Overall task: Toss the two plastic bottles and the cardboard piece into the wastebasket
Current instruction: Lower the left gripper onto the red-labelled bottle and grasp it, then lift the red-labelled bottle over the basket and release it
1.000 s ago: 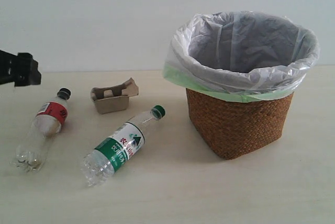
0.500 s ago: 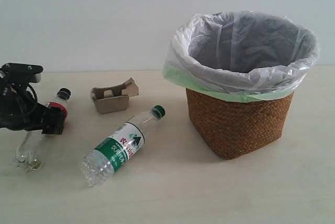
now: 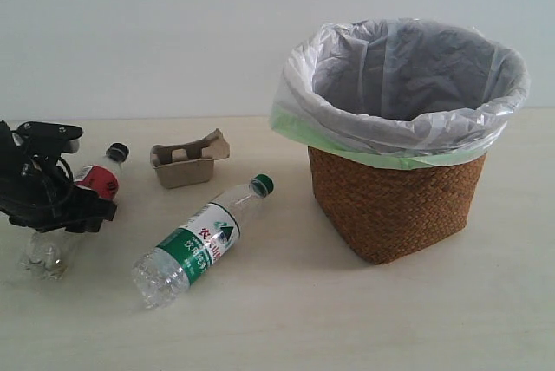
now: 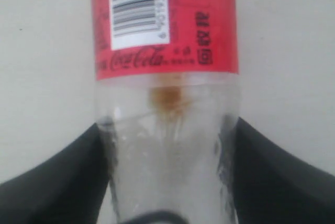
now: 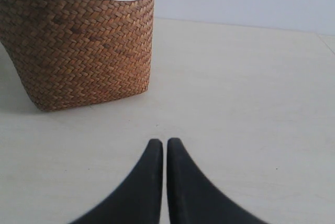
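The bottle with the black cap and red label point(image 3: 97, 180) lies at the far left, and my left gripper point(image 3: 65, 206) is shut on its clear lower body. In the left wrist view both black fingers point(image 4: 68, 177) press the sides of that bottle point(image 4: 165, 25). The green-capped bottle point(image 3: 201, 241) lies on its side mid-table. Behind it rests the cardboard piece point(image 3: 186, 161). The wicker wastebasket point(image 3: 395, 206) with its plastic liner stands at the right. My right gripper point(image 5: 165, 141) is shut with nothing in it, low over the table near the wastebasket point(image 5: 78, 46); the exterior view does not show it.
A pale wooden table point(image 3: 347, 319) carries everything, with a plain wall point(image 3: 173, 33) behind. The liner bag's pale green edge point(image 3: 381, 156) hangs over the basket's rim.
My left arm came in from the left edge and down onto the red-label bottle, and its fingers closed on it. The bottle's cap end shifted slightly right.
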